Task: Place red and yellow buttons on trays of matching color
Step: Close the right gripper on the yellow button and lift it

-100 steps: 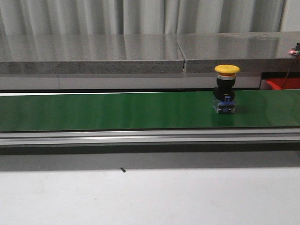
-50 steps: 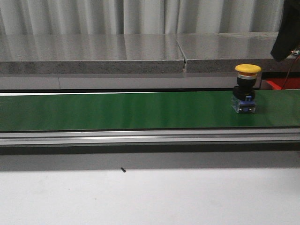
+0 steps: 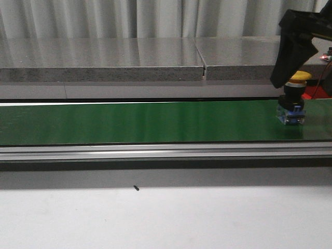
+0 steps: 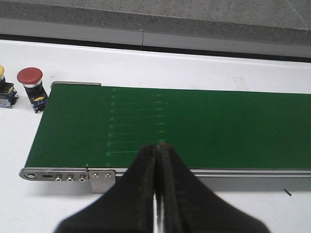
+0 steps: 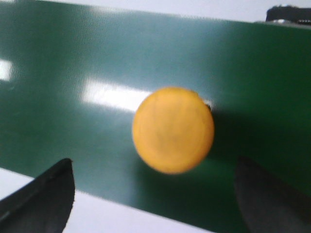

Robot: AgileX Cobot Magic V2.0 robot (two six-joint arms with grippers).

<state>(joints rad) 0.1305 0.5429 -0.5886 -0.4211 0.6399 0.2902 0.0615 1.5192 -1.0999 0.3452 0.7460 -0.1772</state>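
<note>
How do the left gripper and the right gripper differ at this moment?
The left gripper is shut, while the right gripper is open wide. The left gripper hangs over bare green belt, while the right gripper is above the yellow button. Both are black and hold nothing.

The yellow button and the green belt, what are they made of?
The yellow button looks like smooth matte plastic: its cap is evenly coloured, without glare. The green belt is probably rubber or PVC with a slight sheen, since soft light streaks reflect along it.

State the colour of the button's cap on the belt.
Yellow cap, clearest in the right wrist view.
</note>
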